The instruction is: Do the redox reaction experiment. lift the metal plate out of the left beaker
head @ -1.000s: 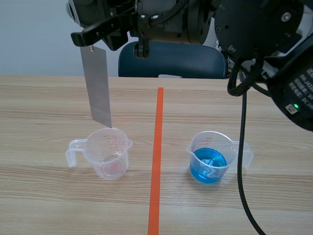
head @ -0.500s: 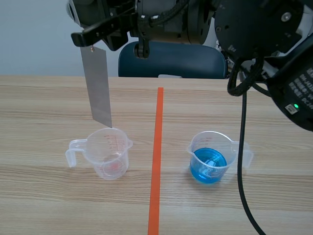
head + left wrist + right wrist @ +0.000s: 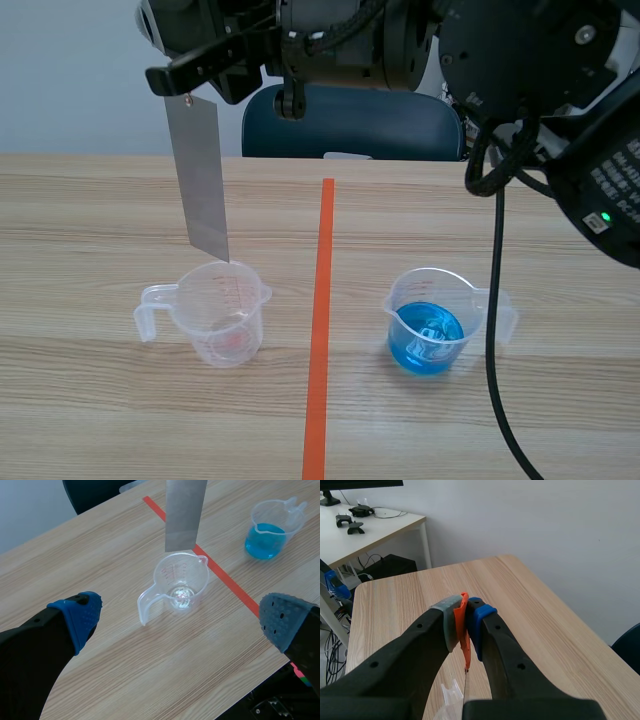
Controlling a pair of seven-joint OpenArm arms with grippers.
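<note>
Tape (image 3: 318,330) runs in an orange line from the table's (image 3: 90,200) far edge toward its near edge, splitting the wood top. A dark blue chair (image 3: 350,120) stands behind the far edge. Right of the tape stands the right beaker (image 3: 430,320), clear plastic and about a third full of blue liquid. A black cable (image 3: 493,330) hangs from the right arm and crosses in front of that beaker's handle side. The right arm's bulk fills the scene view's top, reaching past the middle to the left.

The left beaker (image 3: 225,315) stands left of the tape, handle pointing to the table's left edge. It carries red graduation marks, too small to read. White lettering on the right arm's housing (image 3: 622,185) is cut off and cannot be made out; a green light glows beside it.

The plate (image 3: 200,175) hangs upright, a long grey strip with a small hole near its top. The right pincer (image 3: 185,80) is clenched on an orange piece at that top end; in its own view the fingers (image 3: 447,625) press together on the orange piece. The plate's lower end sits just above the left beaker's far rim, out of the cup.

The left pincer (image 3: 182,617) is released, blue pads wide apart, well above the table with the left beaker and plate ahead of it.
</note>
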